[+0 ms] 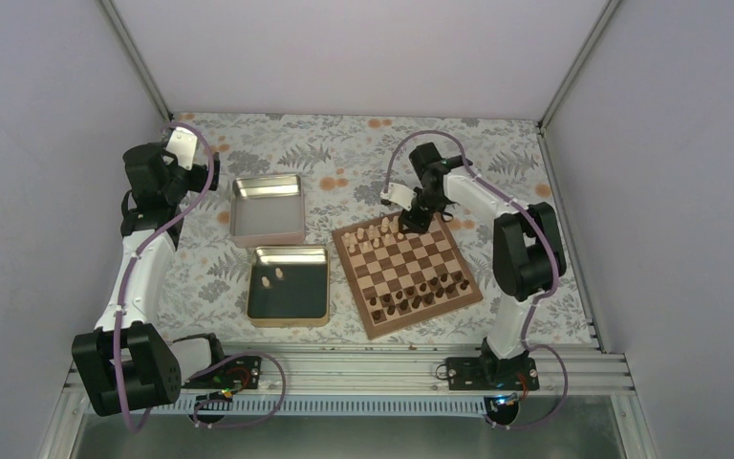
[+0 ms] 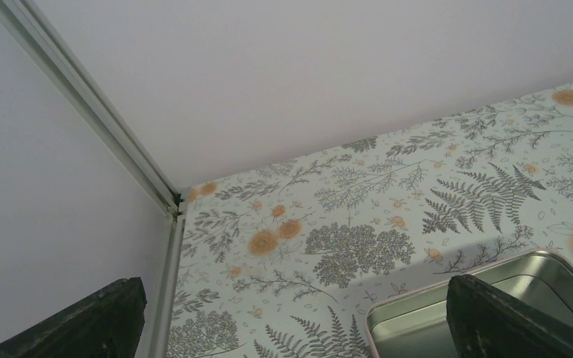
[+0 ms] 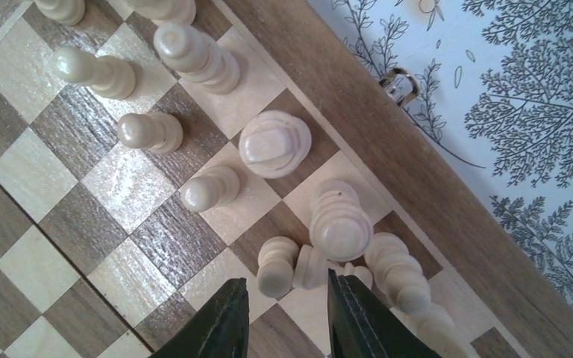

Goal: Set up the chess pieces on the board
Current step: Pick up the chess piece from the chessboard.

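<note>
Here, left end effector (image 2: 291,282) spread wide; right end effector (image 3: 287,287) above chess pieces (image 3: 274,143), grip unclear.

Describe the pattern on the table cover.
The table cover is pale with grey ferns and orange flowers, clearest in the left wrist view.

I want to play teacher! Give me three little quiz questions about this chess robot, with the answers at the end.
1. True or false: the dark chessmen stand on the near side of the board.
2. Which gripper hovers over the board? A) left B) right C) neither
3. How many pale pieces lie in the near tin?

Key: 1 true. 2 B: the right gripper is above the far rows, among pale pieces standing there. 3 two.
</note>
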`<state>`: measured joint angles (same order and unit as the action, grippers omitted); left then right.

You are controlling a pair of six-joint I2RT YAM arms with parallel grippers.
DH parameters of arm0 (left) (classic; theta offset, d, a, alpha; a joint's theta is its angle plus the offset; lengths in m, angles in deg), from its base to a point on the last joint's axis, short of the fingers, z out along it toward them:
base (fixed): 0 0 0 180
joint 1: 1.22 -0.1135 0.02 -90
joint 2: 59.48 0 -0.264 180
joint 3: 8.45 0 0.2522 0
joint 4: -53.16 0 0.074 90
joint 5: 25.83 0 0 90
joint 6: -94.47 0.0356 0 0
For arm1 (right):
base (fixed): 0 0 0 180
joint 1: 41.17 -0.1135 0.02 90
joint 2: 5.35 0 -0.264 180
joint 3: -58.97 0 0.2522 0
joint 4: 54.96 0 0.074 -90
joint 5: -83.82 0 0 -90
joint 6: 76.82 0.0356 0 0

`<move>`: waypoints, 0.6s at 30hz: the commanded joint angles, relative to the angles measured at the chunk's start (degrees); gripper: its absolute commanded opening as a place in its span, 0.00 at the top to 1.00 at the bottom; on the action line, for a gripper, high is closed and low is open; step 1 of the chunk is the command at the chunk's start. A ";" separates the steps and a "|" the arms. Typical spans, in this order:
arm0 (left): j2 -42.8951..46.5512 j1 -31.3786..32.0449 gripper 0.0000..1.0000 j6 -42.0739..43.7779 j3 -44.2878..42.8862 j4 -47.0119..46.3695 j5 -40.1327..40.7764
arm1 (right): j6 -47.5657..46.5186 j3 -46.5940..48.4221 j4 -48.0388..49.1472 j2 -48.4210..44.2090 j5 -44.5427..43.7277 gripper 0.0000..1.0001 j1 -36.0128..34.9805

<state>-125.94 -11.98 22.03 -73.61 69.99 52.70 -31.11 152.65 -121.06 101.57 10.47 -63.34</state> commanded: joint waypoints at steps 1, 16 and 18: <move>0.72 -0.31 0.00 0.54 0.29 -0.87 -1.19 | 0.68 2.40 0.96 0.73 0.37 0.70 -0.59; 0.72 -0.31 0.00 0.58 0.33 -0.87 -1.20 | -0.03 1.76 -1.88 1.68 0.79 0.72 -1.98; 0.79 -0.31 0.00 0.54 0.33 -0.87 -1.19 | 0.20 1.48 -1.42 1.79 0.23 0.71 -1.92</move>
<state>-125.94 -11.98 22.03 -73.61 69.99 52.68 -31.13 154.22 -122.46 102.84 10.31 -64.81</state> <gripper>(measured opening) 0.999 0.285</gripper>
